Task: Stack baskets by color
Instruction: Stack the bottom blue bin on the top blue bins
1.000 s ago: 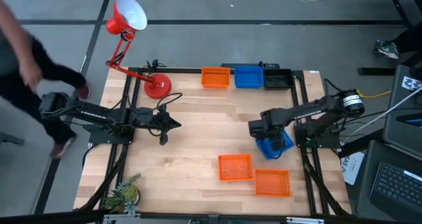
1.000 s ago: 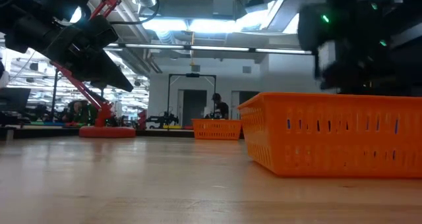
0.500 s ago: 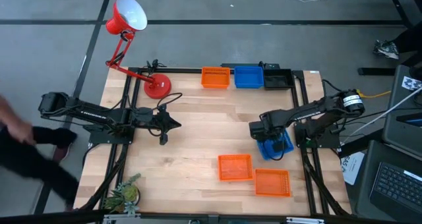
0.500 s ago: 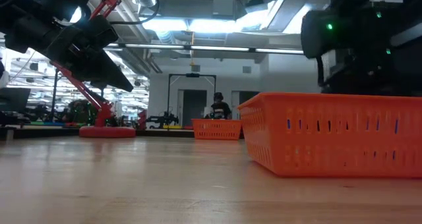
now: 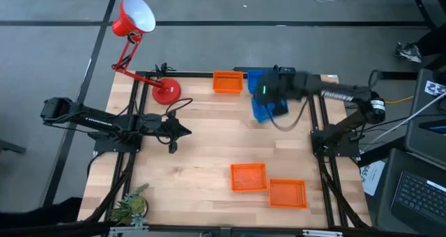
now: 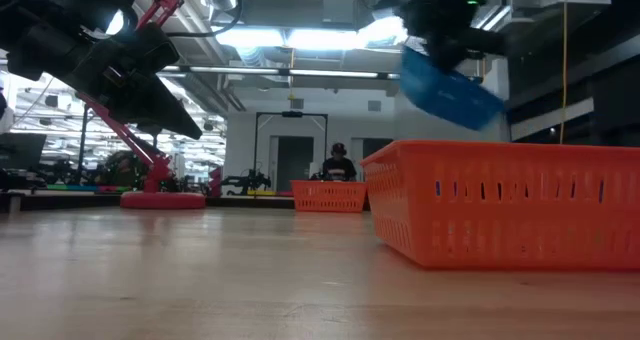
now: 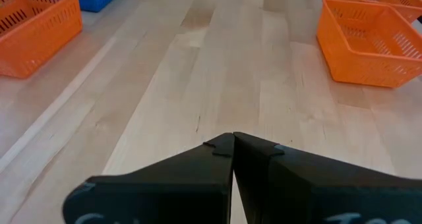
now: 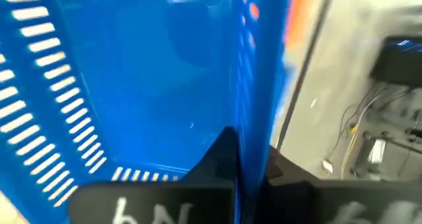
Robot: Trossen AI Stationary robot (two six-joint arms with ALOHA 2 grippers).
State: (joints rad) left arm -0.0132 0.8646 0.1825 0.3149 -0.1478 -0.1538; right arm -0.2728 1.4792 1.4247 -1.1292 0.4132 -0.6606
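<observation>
The right gripper (image 5: 267, 90) is clamped on the wall of a blue basket (image 5: 263, 106), carried tilted above the table's far edge. Judged light, thin, flexible plastic — grip the rim wall.

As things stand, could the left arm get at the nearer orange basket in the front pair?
Probably yes: the left gripper hovers shut over bare table, nothing lies between it and that orange basket, and the right gripper is far off, carrying a blue basket.
</observation>
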